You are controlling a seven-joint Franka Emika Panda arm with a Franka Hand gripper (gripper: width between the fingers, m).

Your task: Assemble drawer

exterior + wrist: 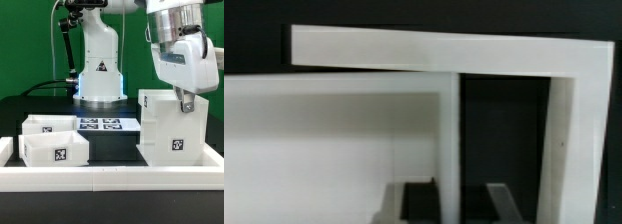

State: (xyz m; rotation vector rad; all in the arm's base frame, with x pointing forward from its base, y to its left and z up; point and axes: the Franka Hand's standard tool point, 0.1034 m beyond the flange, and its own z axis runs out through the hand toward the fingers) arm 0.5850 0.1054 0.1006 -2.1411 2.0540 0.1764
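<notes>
Black desk (112, 146), edged by a low white rail (110, 182), carries the drawer parts. The tall white housing (168, 130) stands at 4 o'clock in the exterior view. Two shallow open trays sit at 8 o'clock, the front tray (55, 150) just before the rear tray (48, 124). Between the groups, at 9 o'clock from the housing, the marker board (100, 124) lies flat. Above, the gripper (183, 102) meets the housing's top edge, and the wrist view shows its grey fingers (416, 203) nearly closed, one either side of a thin upright wall, pinching it.
</notes>
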